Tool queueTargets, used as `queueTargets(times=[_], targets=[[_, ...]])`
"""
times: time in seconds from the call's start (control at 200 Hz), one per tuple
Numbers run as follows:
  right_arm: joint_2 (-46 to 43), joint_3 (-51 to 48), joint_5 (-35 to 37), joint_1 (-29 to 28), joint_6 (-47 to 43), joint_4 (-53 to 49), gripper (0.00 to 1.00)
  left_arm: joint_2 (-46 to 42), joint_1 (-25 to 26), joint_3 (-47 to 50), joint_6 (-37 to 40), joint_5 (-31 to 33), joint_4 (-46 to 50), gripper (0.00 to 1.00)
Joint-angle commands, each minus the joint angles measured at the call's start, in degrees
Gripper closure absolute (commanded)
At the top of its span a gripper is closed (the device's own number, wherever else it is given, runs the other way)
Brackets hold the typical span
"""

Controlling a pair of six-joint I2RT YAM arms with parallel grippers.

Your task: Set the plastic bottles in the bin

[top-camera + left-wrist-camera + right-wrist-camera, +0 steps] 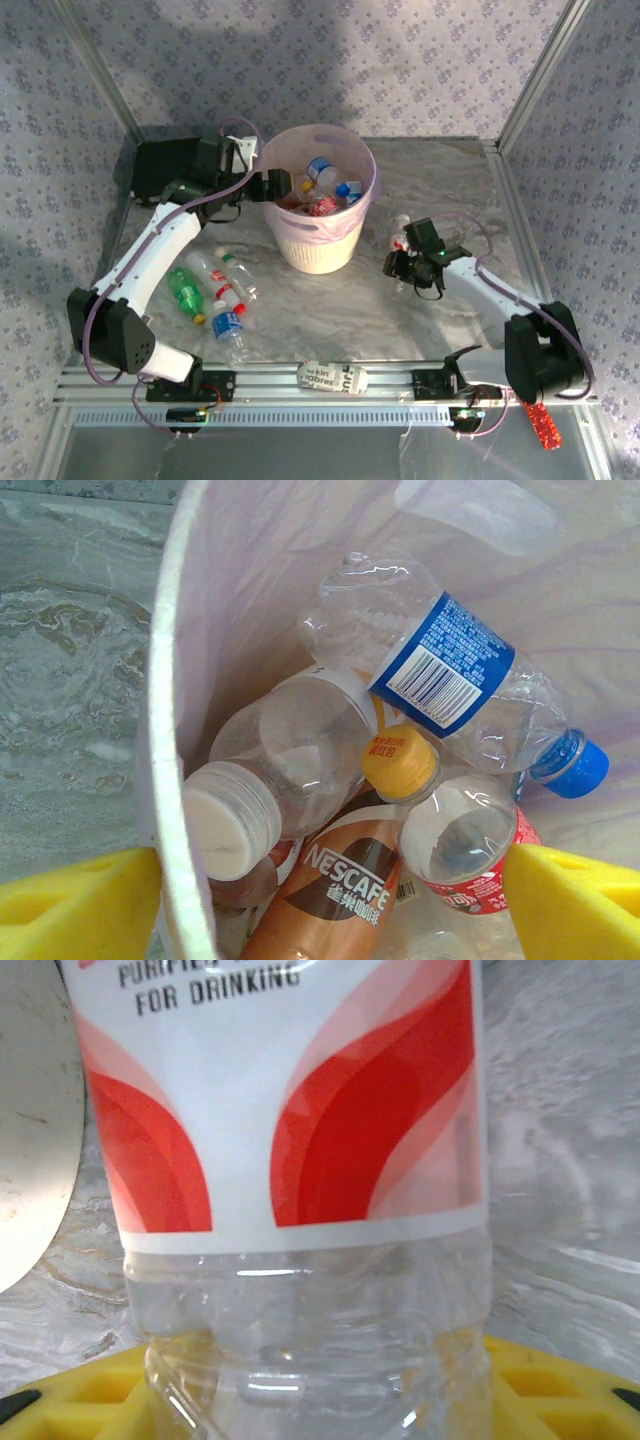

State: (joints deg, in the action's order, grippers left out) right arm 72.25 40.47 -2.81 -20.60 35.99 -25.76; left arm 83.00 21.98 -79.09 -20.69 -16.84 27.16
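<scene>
The pink bin [318,200] stands mid-table with bottles [440,670] heaped inside, lying every which way. The left gripper [278,186] hangs over its rim, yellow fingers [80,900] wide apart, holding nothing. Just right of the bin, the right gripper [405,262] presses its pads [560,1380] against a red-labelled bottle [300,1160], whose length runs top to bottom in the wrist view.

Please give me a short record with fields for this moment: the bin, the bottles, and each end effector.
bin: upright, several bottles inside
table left of bin: a few more, one a green bottle
left end effector: open, over the bin's mouth
right end effector: around a red-labelled bottle right of the bin; grip unclear
</scene>
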Motion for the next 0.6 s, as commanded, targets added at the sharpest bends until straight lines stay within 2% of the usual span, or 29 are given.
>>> queueTargets(times=[0.0, 0.185, 0.37, 0.45, 0.595], targets=[[-4.6, 3.4, 0.4, 2.2, -2.9, -6.8, 0.44, 1.0, 0.2, -1.3, 0.1, -1.8, 0.6, 0.12], [-10.2, 10.8, -0.2, 5.5, -5.8, -15.6, 0.45, 1.4, 0.3, -1.4, 0.5, -1.2, 1.0, 0.12], [-11.0, 25.6, -1.2, 5.6, -9.6, -20.6, 0.45, 2.0, 1.1, -2.1, 0.6, -2.0, 1.0, 0.12], [-9.3, 34.1, -1.7, 4.3, -10.9, -21.5, 0.45, 2.3, 1.6, -2.5, 0.6, -2.0, 0.8, 0.12], [-3.6, 48.3, 1.2, -1.5, -13.2, -22.0, 0.45, 3.0, 2.3, -2.7, 0.4, -1.9, 0.5, 0.12]])
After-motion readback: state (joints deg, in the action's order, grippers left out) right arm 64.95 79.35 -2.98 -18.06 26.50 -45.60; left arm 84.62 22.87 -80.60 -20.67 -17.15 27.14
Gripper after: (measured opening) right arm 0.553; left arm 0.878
